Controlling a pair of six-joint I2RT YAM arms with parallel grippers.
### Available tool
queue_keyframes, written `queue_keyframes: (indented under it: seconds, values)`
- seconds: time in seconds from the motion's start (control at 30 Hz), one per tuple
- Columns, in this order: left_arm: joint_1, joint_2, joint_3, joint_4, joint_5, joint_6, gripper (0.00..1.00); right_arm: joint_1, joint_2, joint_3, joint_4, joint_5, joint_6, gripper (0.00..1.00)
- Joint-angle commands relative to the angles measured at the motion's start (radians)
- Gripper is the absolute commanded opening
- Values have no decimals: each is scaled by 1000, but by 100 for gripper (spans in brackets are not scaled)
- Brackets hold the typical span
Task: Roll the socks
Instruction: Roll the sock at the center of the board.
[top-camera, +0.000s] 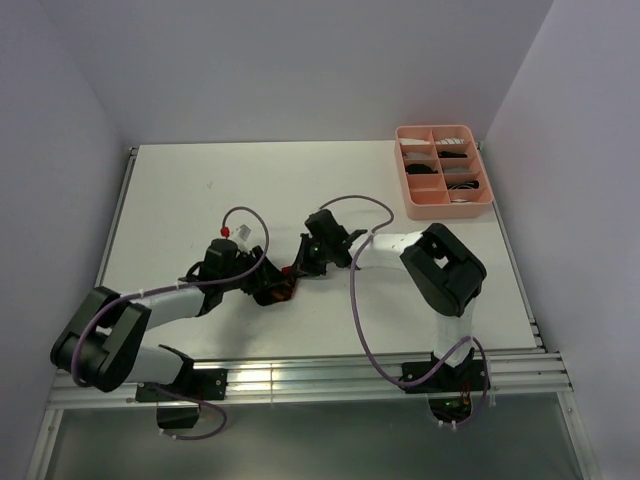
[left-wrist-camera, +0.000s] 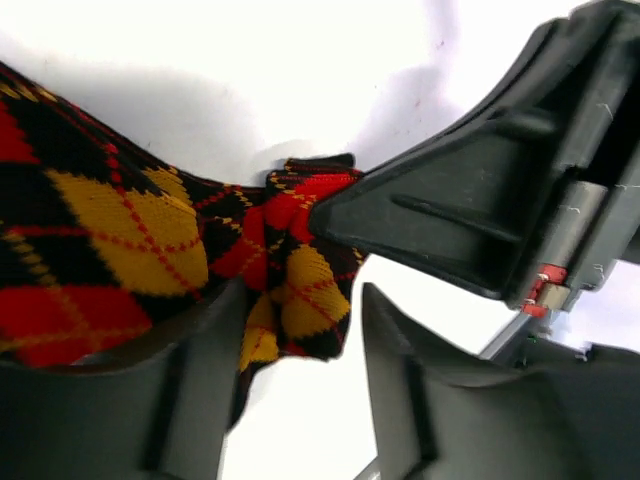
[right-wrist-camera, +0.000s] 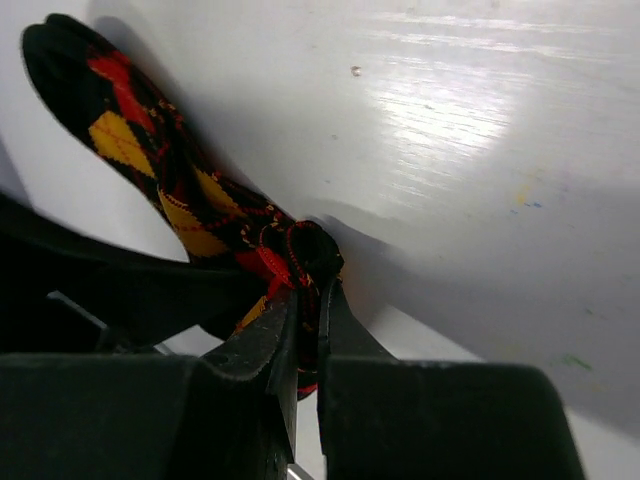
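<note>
Top external view: two robot arms bend inward and meet near the middle of a white table (top-camera: 200, 200). Between their tips, on the tabletop, lies a black fabric sock with red, orange and yellow argyle diamonds (top-camera: 283, 292). The right gripper (top-camera: 298, 268) is clenched on a bunched end of the sock. In the right wrist view its fingers (right-wrist-camera: 265, 340) squeeze the fabric, and the rest of the sock stretches away across the table. The left gripper (top-camera: 270, 288) is released, fingers apart, with loose sock fabric lying in the gap. A pink plastic compartment tray (top-camera: 410, 205) sits well apart, at the far right corner.
</note>
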Motion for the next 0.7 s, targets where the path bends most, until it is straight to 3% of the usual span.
queue_keyframes:
  seconds: [0.0,0.13,0.3,0.43,0.67]
  values:
    - [-53,-100,76,-170,-196,131,56,3,-33,68,-275,133,-98,0]
    - [-148,-195,116,-241,-368,212,60,3,-20,153,-442,190,-122,0]
    - [-358,-236,141,-242,-616,283,64,3,15,246,-561,213,-122,0]
    - [-497,-175,168,-224,-814,355,63,3,34,277,-622,216,-116,0]
    - [-660,-15,243,-181,-951,406,60,3,48,309,-668,224,-118,0]
